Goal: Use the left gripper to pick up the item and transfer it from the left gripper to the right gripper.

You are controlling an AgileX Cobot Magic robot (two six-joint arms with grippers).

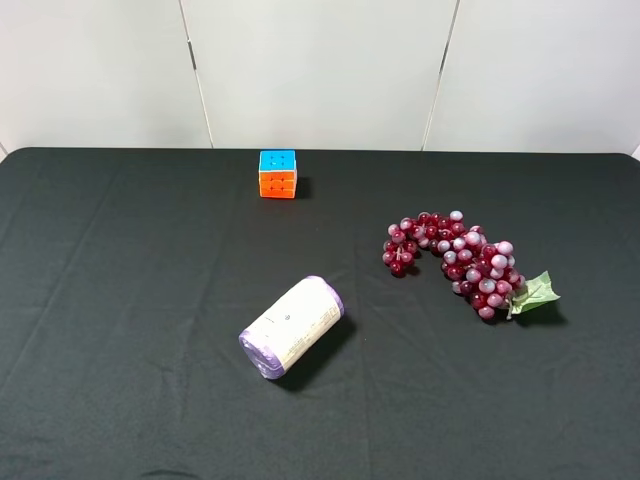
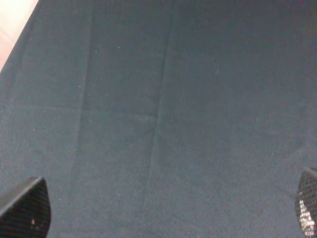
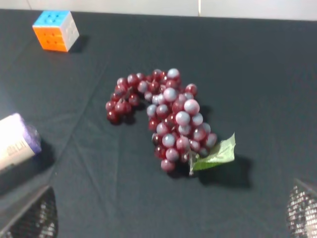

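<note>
The bunch of dark-red grapes (image 1: 455, 260) lies on the black cloth at the right, its green leaf (image 1: 535, 293) pointing to the front right. It also shows in the right wrist view (image 3: 168, 116). My right gripper (image 3: 166, 218) is open and empty, some way short of the grapes, its fingertips (image 3: 29, 215) at the frame's corners. My left gripper (image 2: 166, 218) is open and empty over bare cloth, with only its fingertips (image 2: 25, 208) showing. Neither gripper appears in the exterior high view.
A colourful puzzle cube (image 1: 277, 173) stands at the back centre, also in the right wrist view (image 3: 54, 30). A white roll with purple ends (image 1: 292, 326) lies at the front centre, left of the grapes. The black tablecloth (image 1: 120, 300) covers the table.
</note>
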